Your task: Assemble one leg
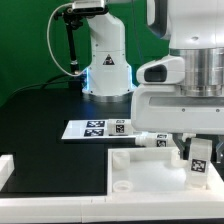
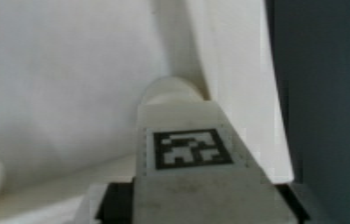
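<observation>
Leg [image 1: 200,161] in the grip, as far as I can read it from my end: it stands upright under the gripper [image 1: 198,150], tag facing the exterior camera, low over the large white panel [image 1: 150,172] and close to the panel's near right corner in the exterior view. I cannot tell whether its foot touches the panel.

In the wrist view the leg [image 2: 191,135] runs out from between the fingers [image 2: 117,204], tag square to the lens, with the jaws closed against its sides (the picture is soft, but I see no gap). The gripper [image 2: 198,205] points along the post, and the panel [image 2: 65,80] fills the background.

The arm's base [image 1: 105,62] sits at the far edge of the black table [image 1: 40,115]. Its links rise out of frame and the wrist comes back down at the exterior view's right, hand pointing straight down.

The marker board [image 1: 95,128] lies flat mid-table. Another white post [image 1: 152,142] lies on its side just beyond the panel's far edge.
</observation>
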{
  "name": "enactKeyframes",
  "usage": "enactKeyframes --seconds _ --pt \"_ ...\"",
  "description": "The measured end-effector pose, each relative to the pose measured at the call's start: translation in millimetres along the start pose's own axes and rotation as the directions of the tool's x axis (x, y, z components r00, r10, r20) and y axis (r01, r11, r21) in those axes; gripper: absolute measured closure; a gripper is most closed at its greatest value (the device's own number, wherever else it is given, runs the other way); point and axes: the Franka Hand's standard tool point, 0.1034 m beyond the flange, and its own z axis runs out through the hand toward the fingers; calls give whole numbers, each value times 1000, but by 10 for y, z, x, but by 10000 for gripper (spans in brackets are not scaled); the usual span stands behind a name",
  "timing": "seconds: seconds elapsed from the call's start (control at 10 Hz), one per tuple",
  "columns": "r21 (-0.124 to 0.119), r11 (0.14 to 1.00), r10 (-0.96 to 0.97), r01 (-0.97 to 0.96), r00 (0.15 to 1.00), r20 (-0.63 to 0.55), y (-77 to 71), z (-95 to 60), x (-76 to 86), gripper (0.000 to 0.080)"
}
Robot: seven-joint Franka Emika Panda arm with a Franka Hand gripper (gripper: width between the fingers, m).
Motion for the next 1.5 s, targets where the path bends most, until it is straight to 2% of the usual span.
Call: enactKeyframes --seconds 0.2,0.3,0.4,0.5,0.6,0.7,0.9,1.0,1.1,1.2,1.3,1.5 --pt "11 969 246 -246 969 9 29 25 -1 512" --pt "16 910 414 -414 910 20 47 28 6 512" --pt "31 836 547 -548 836 47 66 33 14 512" --pt "53 708 700 -704 710 78 95 34 14 512" --pt "53 611 783 -790 613 103 90 37 -3 512" --pt "52 574 809 -818 575 118 101 37 1 512" --pt "54 603 788 -796 605 115 103 44 -2 511" --pt "52 629 768 -775 631 111 97 48 -14 331" --pt "33 778 623 -627 777 91 67 46 -66 214" --pt "37 874 479 -484 873 94 43 33 -70 214" --pt "30 945 320 -325 941 115 20 19 -107 163" --pt "43 977 204 -210 972 114 -2 16 -118 154"
